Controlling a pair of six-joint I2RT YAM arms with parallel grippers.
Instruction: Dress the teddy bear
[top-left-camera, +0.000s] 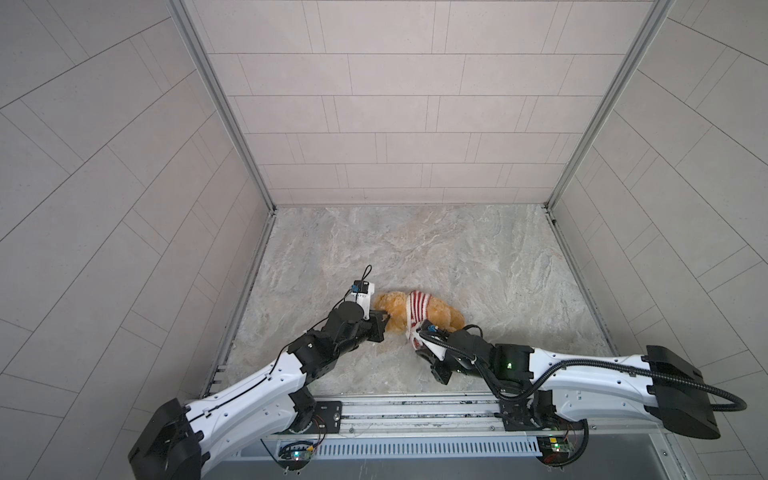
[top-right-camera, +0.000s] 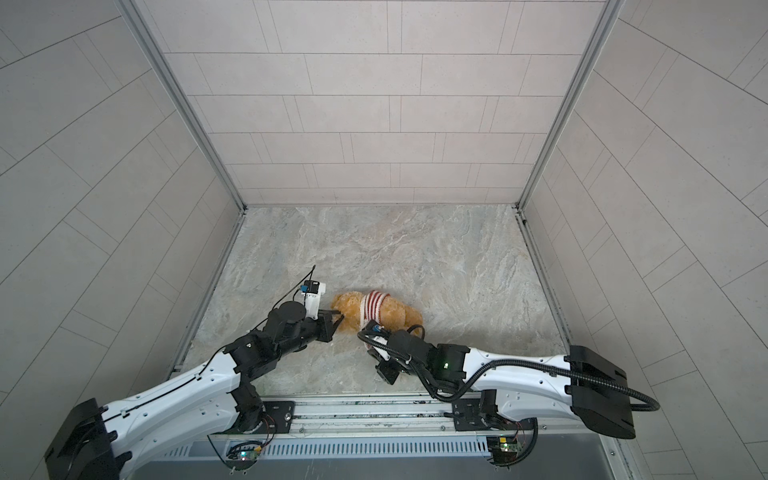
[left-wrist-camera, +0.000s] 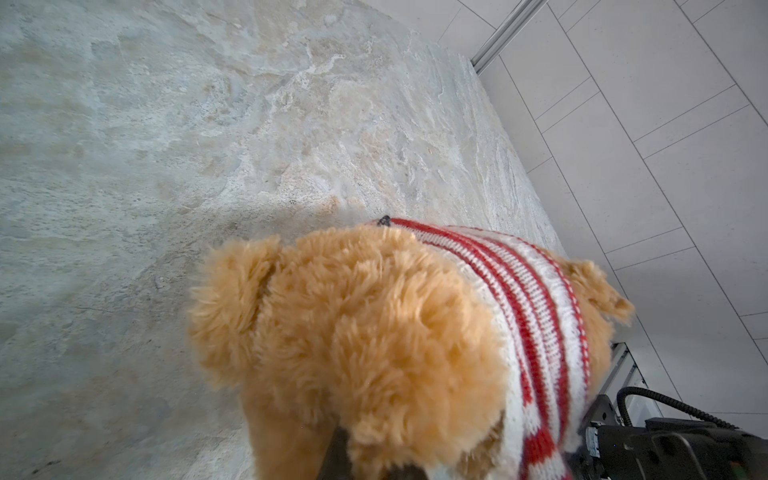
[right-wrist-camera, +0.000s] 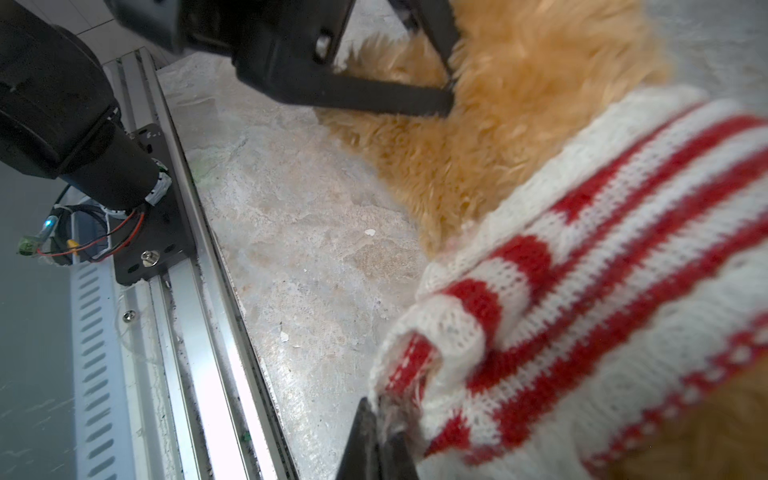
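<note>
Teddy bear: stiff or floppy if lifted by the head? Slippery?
Likely floppy: the teddy bear is plush and lies slumped. Probably light for its size, being fluffy. Its long fur may slip from the left gripper pinching the head.

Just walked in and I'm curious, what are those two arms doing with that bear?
They are dressing the bear, which lies on the table. The left gripper is pinched shut on fur at the bear's head. The right gripper is shut on an edge of the sweater. The sweater is over the head and sits around the body. Whether the bear's arms are in the sleeves cannot be told.
</note>
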